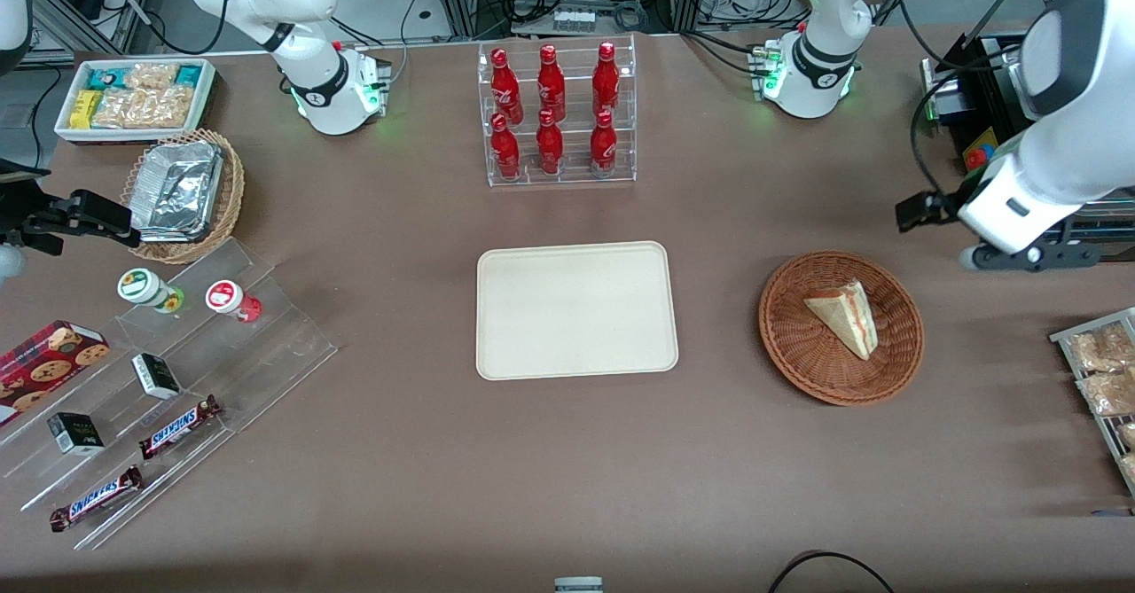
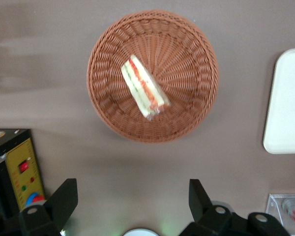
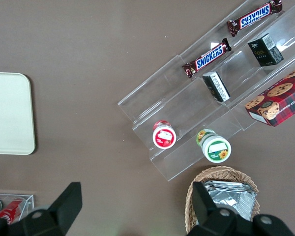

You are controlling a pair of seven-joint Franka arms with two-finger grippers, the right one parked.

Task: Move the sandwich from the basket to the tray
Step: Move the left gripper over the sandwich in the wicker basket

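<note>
The sandwich [image 1: 844,316], a pale bread wedge with red and green filling, lies in the round reddish-brown wicker basket [image 1: 798,345] toward the working arm's end of the table. The cream tray [image 1: 576,309] lies flat beside the basket, at the table's middle, with nothing on it. The working arm [image 1: 1037,176] hangs high over the table, a little farther from the front camera than the basket. In the left wrist view my gripper [image 2: 132,184] is open and empty, well above bare table and apart from the basket [image 2: 187,59] and the sandwich [image 2: 143,88]. The tray's edge [image 2: 287,103] shows there too.
A clear rack of red bottles [image 1: 557,114] stands farther back than the tray. A control box with a yellow panel [image 2: 19,172] sits near the working arm. A rack of packaged snacks [image 1: 1104,380] is at that table end. Acrylic steps with snacks [image 1: 177,380], a tan foil basket [image 1: 182,194] and a white bin [image 1: 133,97] lie toward the parked arm's end.
</note>
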